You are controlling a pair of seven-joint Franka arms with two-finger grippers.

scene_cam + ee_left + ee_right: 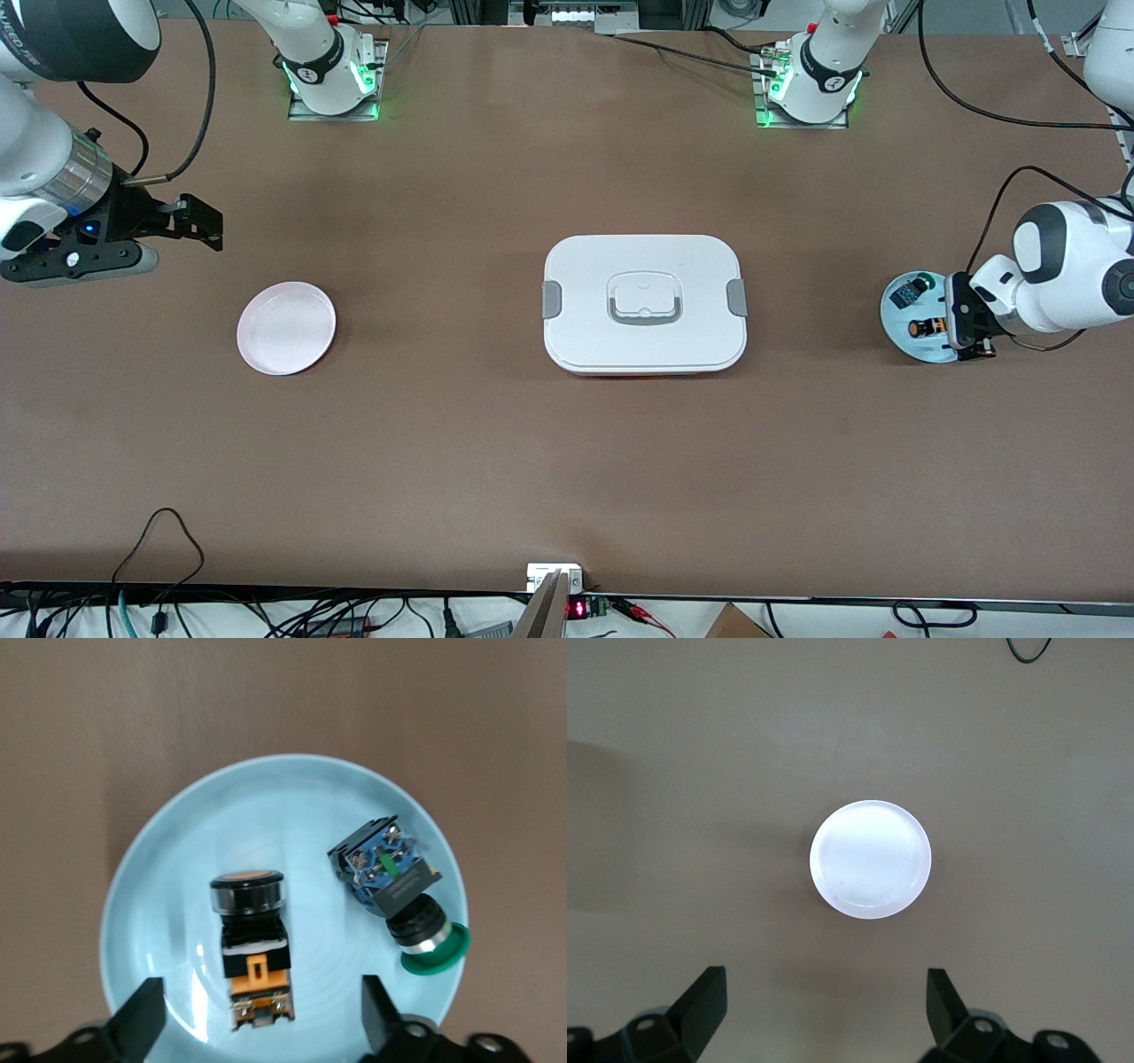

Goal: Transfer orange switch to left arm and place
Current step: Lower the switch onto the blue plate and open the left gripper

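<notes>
While the left arm bends low over the pale blue round plate (895,306) at its own end of the brown table (496,461), the left hand (257,1014) hangs just above the plate with its two black fingers (142,1014) spread wide and grasping nothing. The orange switch (252,943), a small black cylindrical push-button with an orange cap and an orange band, lies on its side in the plate, between those spread fingers as the left wrist view shows it, touched by neither. Beside it in the same plate, apart from it, lies a small black-and-blue switch part with a green cap (399,890).

The right arm waits high over its own end of the table, its right hand (824,1014) released, the fingers wide apart and empty, over the table just beside a white round plate (286,327).

Between the two plates, at the middle of the table, stands the large white rounded-rectangular lidded box (645,304) with grey side clips and a recessed grey-rimmed handle on top, well apart from both hands.
</notes>
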